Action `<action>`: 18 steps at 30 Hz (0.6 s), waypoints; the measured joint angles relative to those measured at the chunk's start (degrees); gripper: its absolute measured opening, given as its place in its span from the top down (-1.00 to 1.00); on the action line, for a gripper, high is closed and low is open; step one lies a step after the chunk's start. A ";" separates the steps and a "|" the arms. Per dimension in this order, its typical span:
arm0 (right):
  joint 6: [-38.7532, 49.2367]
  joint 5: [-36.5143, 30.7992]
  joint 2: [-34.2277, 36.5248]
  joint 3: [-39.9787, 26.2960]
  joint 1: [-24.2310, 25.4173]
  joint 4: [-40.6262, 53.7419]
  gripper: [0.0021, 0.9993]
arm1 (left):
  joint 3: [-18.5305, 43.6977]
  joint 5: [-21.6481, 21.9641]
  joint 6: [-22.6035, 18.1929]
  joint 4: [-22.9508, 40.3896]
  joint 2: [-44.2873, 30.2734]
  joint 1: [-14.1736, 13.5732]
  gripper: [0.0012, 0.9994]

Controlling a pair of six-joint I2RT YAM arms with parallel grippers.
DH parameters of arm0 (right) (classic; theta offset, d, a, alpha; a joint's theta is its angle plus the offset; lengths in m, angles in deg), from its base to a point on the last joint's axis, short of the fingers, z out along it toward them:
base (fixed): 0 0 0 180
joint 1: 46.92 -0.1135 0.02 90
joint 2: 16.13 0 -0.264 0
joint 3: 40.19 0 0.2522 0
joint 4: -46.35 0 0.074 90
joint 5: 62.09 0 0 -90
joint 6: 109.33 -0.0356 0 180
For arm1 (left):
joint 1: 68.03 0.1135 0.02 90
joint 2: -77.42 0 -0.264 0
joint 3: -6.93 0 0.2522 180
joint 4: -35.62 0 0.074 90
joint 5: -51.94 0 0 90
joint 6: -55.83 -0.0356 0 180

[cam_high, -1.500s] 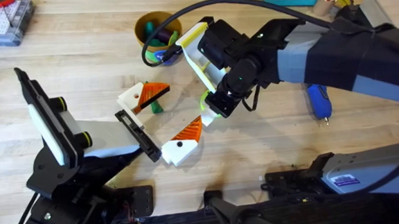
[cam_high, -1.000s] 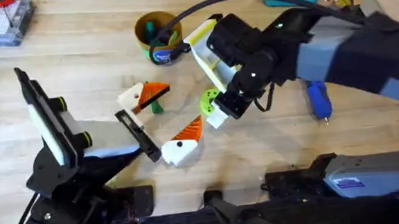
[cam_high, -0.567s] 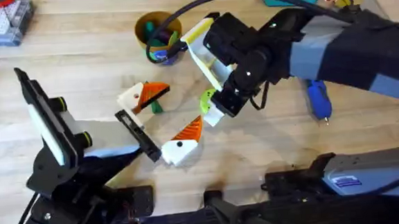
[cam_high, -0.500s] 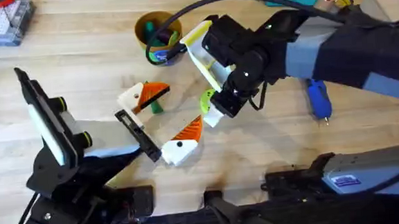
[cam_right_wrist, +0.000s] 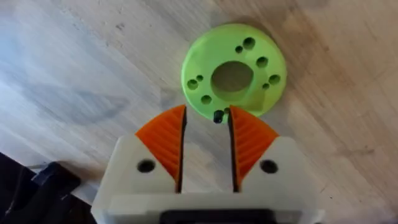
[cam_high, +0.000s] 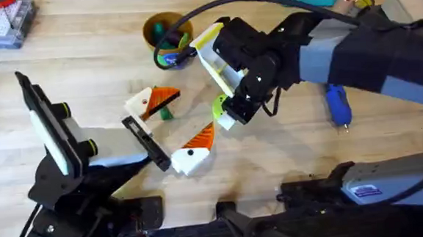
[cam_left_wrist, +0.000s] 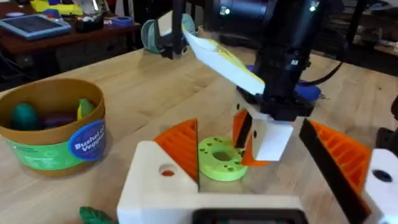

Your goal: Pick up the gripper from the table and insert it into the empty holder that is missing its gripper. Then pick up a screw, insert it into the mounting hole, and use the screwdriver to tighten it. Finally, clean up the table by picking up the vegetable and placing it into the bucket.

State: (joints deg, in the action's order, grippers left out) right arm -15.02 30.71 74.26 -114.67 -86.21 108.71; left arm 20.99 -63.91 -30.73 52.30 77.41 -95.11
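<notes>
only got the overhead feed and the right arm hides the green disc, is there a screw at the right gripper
Observer: Yes. In the right wrist view a small dark screw sits between the tips of the right gripper, close to one orange pad; the gap is wider than the screw.
Operator: where is that on the disc
Observer: At the rim of the green disc, next to its small edge holes, not over the big centre hole.
Operator: is the disc flat
Observer: The left wrist view shows it lying flat on the table, with the right gripper pointing down at its edge.
</notes>
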 joint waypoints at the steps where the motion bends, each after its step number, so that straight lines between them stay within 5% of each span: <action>1: 0.00 0.00 0.00 0.02 0.00 0.00 0.23 | 0.00 0.00 0.00 0.00 0.00 -0.02 -0.98; 18: 0.00 -0.07 0.00 2.09 0.00 -1.49 0.42 | 0.00 0.00 0.00 0.00 0.02 -0.02 -0.98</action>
State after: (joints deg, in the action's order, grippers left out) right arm -15.02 30.64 74.26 -112.58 -86.21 107.22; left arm 20.99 -63.91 -30.73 52.30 77.43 -95.12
